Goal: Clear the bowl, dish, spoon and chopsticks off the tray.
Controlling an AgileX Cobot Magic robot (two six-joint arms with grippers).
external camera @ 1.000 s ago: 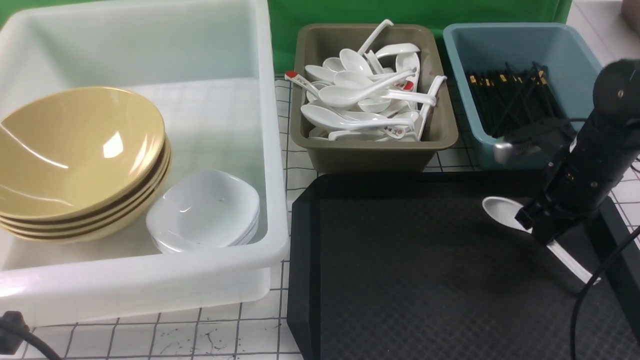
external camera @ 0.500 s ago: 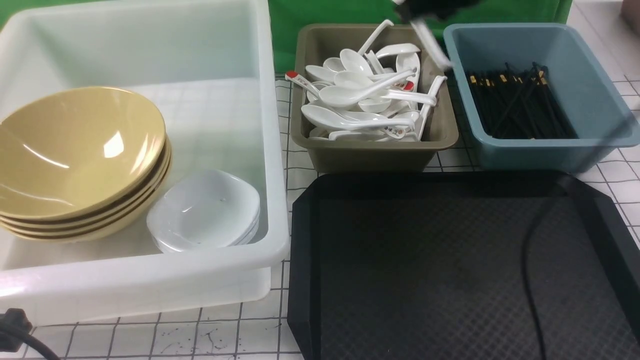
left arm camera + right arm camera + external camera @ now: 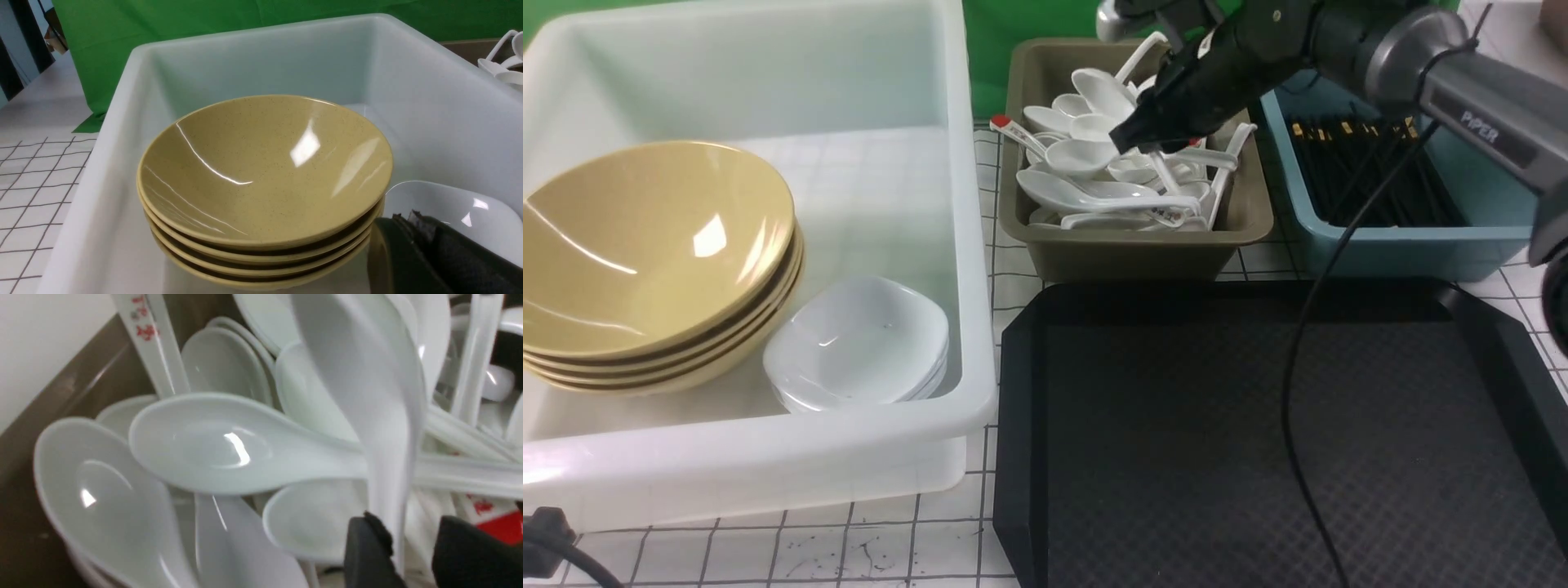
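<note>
The white spoon [image 3: 1101,91] hangs tilted over the pile in the brown bin [image 3: 1233,224]. Its handle runs down between my right gripper's [image 3: 1134,139] fingers. In the right wrist view the spoon [image 3: 359,392] lies against one finger, with a gap to the other, so my right gripper [image 3: 408,535] is open. The black tray [image 3: 1258,425] carries nothing. Yellow bowls [image 3: 645,245] and white dishes [image 3: 858,343] are stacked in the white bin. Black chopsticks [image 3: 1372,171] lie in the blue bin. My left gripper [image 3: 408,222] is shut and holds nothing, held up near the bowl stack [image 3: 265,171] and the dish [image 3: 449,208].
The large white bin [image 3: 964,245] stands left of the tray, with the brown spoon bin and the blue bin [image 3: 1421,245] behind it. The right arm's cable [image 3: 1298,343] hangs across the tray. Some spoons [image 3: 141,330] in the pile carry red marks.
My right arm lifted the spoon off the tray's right side and swung it back and left over the brown bin. Its jaws have since opened. The left arm has not moved.
</note>
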